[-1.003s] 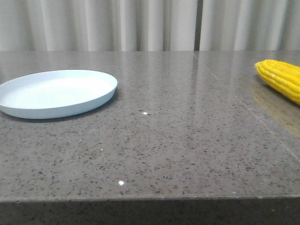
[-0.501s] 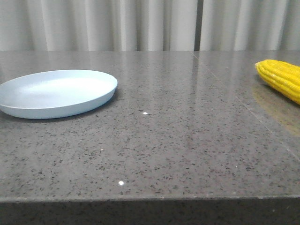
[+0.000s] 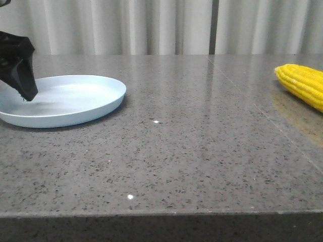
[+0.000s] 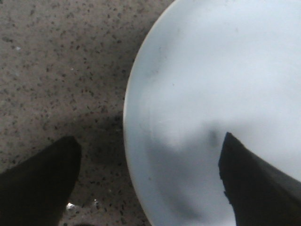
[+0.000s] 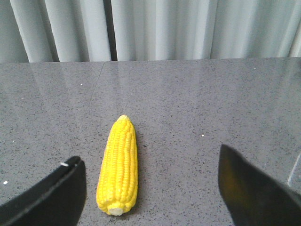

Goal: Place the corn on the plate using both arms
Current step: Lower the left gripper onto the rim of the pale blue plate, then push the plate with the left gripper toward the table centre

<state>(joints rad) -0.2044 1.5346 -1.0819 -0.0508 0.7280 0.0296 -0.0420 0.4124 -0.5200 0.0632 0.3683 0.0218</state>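
Note:
The pale blue plate [image 3: 101,108] lies on the left of the table. My left gripper [image 3: 22,83] hangs open and empty well above the plate's left part. In the left wrist view the gripper [image 4: 149,141] straddles the rim of the plate [image 4: 211,70], one finger over the plate and one over the table. The yellow corn [image 3: 305,84] lies at the table's far right edge, partly cut off in the front view. In the right wrist view my right gripper [image 5: 150,155] is open and empty, and the corn [image 5: 120,165] lies flat ahead of it, stub end toward the fingers, nearer one finger.
The grey speckled stone table [image 3: 176,151] has a seam line [image 3: 262,113] running across its right part. Pale curtains [image 3: 161,25] hang behind the table. The front edge of the table [image 3: 161,214] runs along the bottom of the front view.
My left gripper has come into the front view from the upper left and now hangs over the plate's left part, casting a shadow on it. The corn and plate have not moved.

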